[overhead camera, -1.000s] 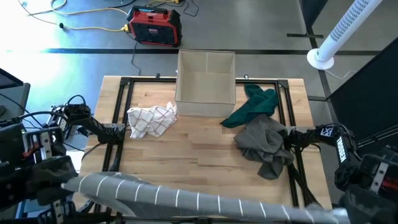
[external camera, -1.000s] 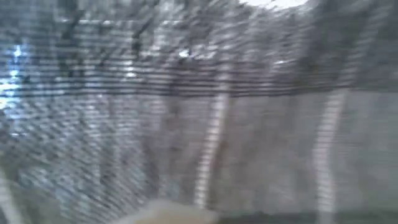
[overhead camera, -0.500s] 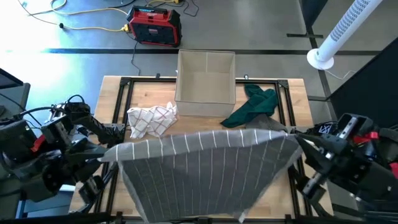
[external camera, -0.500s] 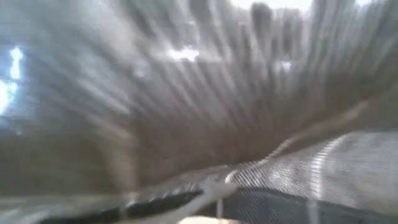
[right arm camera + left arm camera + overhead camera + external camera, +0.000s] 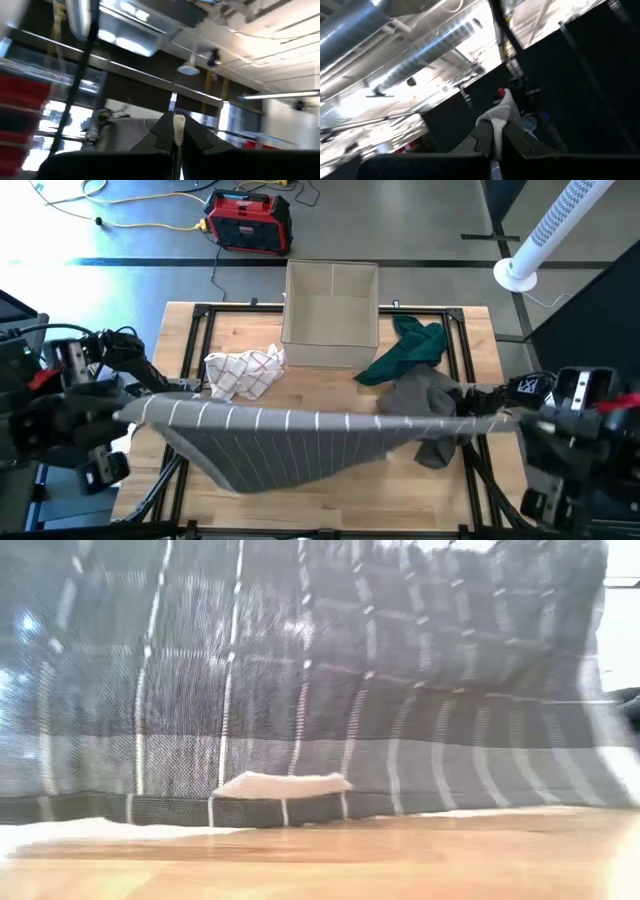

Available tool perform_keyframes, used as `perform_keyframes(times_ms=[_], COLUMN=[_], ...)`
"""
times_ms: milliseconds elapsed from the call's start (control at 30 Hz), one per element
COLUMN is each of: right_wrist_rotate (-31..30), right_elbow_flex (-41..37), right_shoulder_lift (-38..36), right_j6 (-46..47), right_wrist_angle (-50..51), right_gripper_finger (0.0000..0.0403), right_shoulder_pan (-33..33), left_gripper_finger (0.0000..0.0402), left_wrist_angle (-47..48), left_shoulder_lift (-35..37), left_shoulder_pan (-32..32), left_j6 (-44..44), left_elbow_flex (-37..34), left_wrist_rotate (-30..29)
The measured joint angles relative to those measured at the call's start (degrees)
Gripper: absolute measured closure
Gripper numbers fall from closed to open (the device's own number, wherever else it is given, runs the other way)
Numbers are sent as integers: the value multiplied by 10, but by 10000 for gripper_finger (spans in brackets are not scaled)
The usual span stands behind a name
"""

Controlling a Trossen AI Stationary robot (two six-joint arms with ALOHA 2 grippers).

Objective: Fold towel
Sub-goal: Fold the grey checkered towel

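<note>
— Changed just then? Striped grey towel (image 5: pixel 290 442) swung back from a broad raised sheet to a taut line stretched from the left edge of the table (image 5: pixel 330 405) to the right edge, with the rest hanging toward the near edge.
— Meaning for the fold?
— Probably a shake-out nearly done: cloth spread and flat, hem brushing the wood in the low view, ready to be laid down, no fold made yet.
— Jaws?
— Left gripper (image 5: pixel 496 134) closed tight on one top corner, above the table's left edge. Right gripper (image 5: pixel 177 131) likewise pinched fully shut on the other corner, above the right edge.
— Anything else underneath?
— Crumpled grey cloth (image 5: pixel 425 405) near the right edge, green cloth (image 5: pixel 405 350) and checked cloth (image 5: pixel 243 372) beside the box (image 5: pixel 330 315) at the far edge.
</note>
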State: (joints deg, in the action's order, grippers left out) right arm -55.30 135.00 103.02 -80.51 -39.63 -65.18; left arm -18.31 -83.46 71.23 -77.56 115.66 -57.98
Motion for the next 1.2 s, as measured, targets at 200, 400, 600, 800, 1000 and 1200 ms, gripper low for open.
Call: perform_keyframes(times_ms=[200, 400, 600, 800, 1000, 1200], right_wrist_rotate=[66, 134, 190, 216, 224, 164], right_elbow_flex=[-1, -1, -1, -1, -1, -1], right_shoulder_lift=[2, 6, 9, 9, 9, 6], right_j6=[125, 195, 242, 239, 183, 79], right_wrist_angle=[104, 158, 189, 183, 157, 95], right_gripper_finger=[403, 403, 403, 403, 403, 403], right_shoulder_pan=[-4, -4, -4, -3, -9, -13], left_gripper_finger=[402, 402, 402, 401, 401, 401], left_wrist_angle=[0, -8, -34, -82, -96, -98], left_shoulder_lift=[-11, -32, -53, -60, -62, -61], left_shoulder_pan=[42, 58, 75, 91, 93, 80], left_j6=[26, 34, 18, -12, -28, -72], left_elbow_flex=[-1, -1, -1, -1, 10, 42], left_wrist_rotate=[40, 51, 58, 57, 55, 25])
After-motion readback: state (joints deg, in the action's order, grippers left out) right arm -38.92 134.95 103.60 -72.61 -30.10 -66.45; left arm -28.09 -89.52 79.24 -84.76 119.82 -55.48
